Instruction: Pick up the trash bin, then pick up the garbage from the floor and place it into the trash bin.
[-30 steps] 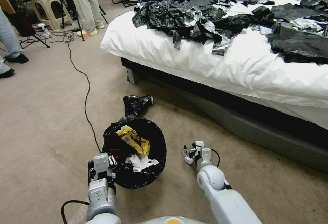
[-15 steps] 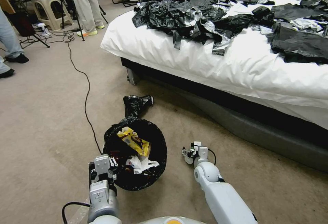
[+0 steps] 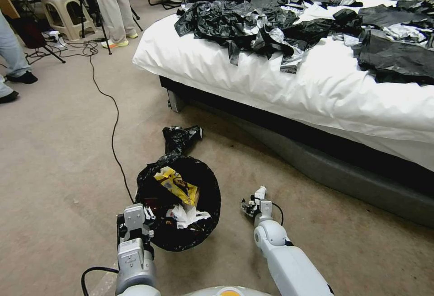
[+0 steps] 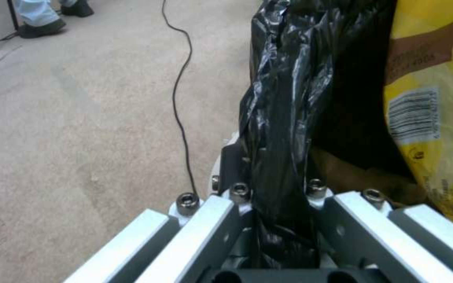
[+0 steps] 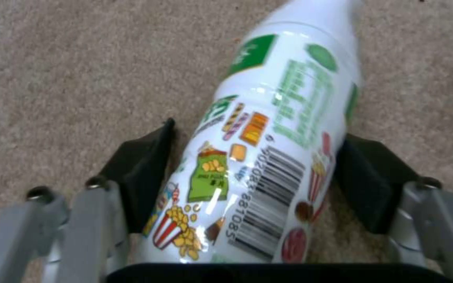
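The trash bin [image 3: 212, 205], lined with a crinkly black bag, hangs tilted just above the floor [image 3: 58, 160]. My left gripper [image 3: 145, 218] is shut on its near rim; the left wrist view shows the liner [image 4: 284, 118] pinched between the jaws of that left gripper [image 4: 273, 188]. Inside lie a yellow snack wrapper [image 3: 176, 185] [image 4: 436, 118] and a white crumpled tissue [image 3: 186, 214]. To the bin's right, low over the carpet, my right gripper [image 3: 252, 204] [image 5: 258, 165] is closing on a small white plastic bottle [image 3: 260, 192] [image 5: 273, 125] with a printed label.
A bed [image 3: 316, 92] with a white cover and a dark base runs along the right, strewn with black plastic bags [image 3: 253, 20]. A loose black bag [image 3: 181, 135] lies beyond the bin. A black cable [image 3: 115, 119] crosses the carpet on the left. People's legs and a stool stand at the far left.
My right arm has drawn slightly back and left, and its wrist has turned so the bottle's white end now points away from me. The bin and left gripper have barely moved.
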### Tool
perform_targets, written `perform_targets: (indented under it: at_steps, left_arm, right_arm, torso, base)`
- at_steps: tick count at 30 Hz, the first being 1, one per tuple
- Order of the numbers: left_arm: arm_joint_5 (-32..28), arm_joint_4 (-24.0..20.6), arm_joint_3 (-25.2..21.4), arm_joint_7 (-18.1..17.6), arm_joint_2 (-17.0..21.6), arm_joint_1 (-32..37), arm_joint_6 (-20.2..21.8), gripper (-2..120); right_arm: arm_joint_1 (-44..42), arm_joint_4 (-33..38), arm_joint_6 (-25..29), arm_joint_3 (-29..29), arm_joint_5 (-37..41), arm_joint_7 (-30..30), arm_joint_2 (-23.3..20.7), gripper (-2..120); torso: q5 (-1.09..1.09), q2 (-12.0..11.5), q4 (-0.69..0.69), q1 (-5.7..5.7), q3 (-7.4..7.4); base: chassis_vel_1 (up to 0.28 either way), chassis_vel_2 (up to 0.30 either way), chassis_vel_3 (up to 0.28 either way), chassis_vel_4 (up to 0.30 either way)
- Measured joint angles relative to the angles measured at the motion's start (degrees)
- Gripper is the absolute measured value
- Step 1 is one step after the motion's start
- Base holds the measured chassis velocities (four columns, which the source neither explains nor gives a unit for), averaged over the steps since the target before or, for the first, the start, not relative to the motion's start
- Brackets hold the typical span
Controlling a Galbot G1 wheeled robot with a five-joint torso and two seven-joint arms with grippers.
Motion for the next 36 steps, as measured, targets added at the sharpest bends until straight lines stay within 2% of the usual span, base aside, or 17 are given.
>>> perform_targets:
  at_steps: [5, 6, 8, 13, 17, 26, 29, 32, 34, 35, 36]
  left_arm:
    - [0.05, -0.01, 0.02, 0.00, -0.01, 0.00, -0.04, 1]
    - [0.05, -0.01, 0.02, 0.00, -0.01, -0.01, -0.06, 1]
    - [0.05, 0.00, 0.04, -0.01, 0.01, -0.02, -0.06, 1]
    - [0.05, -0.19, 0.06, 0.03, 0.12, -0.07, -0.06, 1]
    - [0.05, -0.24, 0.06, 0.07, 0.25, -0.01, -0.06, 1]
    - [0.36, -0.17, 0.51, 0.21, 0.28, -0.18, -0.06, 1]
    - [0.00, -0.18, 0.16, 0.15, 0.59, -0.10, -0.06, 1]
    - [-0.14, -0.18, -0.04, 0.10, 0.73, -0.10, -0.06, 1]
    - [-0.35, -0.16, 0.02, 0.02, 0.85, -0.11, -0.06, 1]
    - [-0.35, -0.16, 0.02, 0.02, 0.85, -0.11, -0.06, 1]
    - [-0.40, -0.05, 0.13, 0.00, 0.92, -0.07, -0.07, 1]
  right_arm:
    - [-0.37, 0.28, 0.45, 0.00, -0.50, -0.31, -0.09, 58]
    - [-0.44, 0.29, 0.61, -0.01, -0.74, -0.44, -0.03, 51]
    - [-0.53, 0.30, 0.81, 0.00, -0.99, -0.50, -0.02, 44]
    - [-0.59, 0.35, 1.24, -0.17, -1.25, -0.53, -0.15, 37]
    - [-0.56, 0.32, 1.78, -0.23, -1.91, -0.23, -0.50, 25]
    - [-1.62, 3.48, 2.96, -0.22, -2.82, 1.19, -1.64, 18]
    - [-4.26, 12.03, 4.28, -0.24, -5.42, 1.27, -3.37, 18]
    - [-5.75, 16.44, 6.76, -0.30, -8.26, 1.12, -4.18, 18]
    - [-8.71, 25.38, 14.72, -0.76, -13.51, -0.80, -5.38, 16]
    - [-8.71, 25.38, 14.72, -0.76, -13.51, -0.80, -5.38, 16]
    - [-10.21, 30.04, 18.46, -1.25, -15.41, -2.36, -5.74, 16]
  torso:
    - [0.02, 0.00, 0.02, 0.00, 0.00]
    - [0.04, 0.00, 0.04, 0.00, 0.00]
    - [0.02, 0.00, 0.04, 0.00, 0.00]
    - [0.05, 0.00, 0.05, 0.00, 0.00]
    - [0.04, 0.00, 0.05, 0.00, 0.00]
    - [0.03, 0.00, 0.02, 0.00, 0.01]
    - [0.02, 0.00, 0.02, 0.00, 0.00]
    - [0.00, 0.00, 0.02, 0.00, 0.01]
    - [0.00, 0.00, 0.01, 0.00, 0.00]
    - [0.00, 0.00, 0.01, 0.00, 0.00]
    - [0.01, 0.00, 0.02, 0.00, 0.00]
  base:
    - [0.000, 0.000, 0.000, 0.000]
    - [0.000, 0.000, 0.000, 0.000]
    - [0.000, 0.000, 0.000, 0.000]
    - [0.000, 0.000, 0.000, 0.000]
    - [0.000, 0.000, 0.000, 0.000]
    - [0.000, 0.000, 0.000, 0.000]
    - [0.000, 0.000, 0.000, 0.000]
    - [0.000, 0.000, 0.000, 0.000]
    - [0.000, 0.000, 0.000, 0.000]
    - [0.000, 0.000, 0.000, 0.000]
    - [0.000, 0.000, 0.000, 0.000]
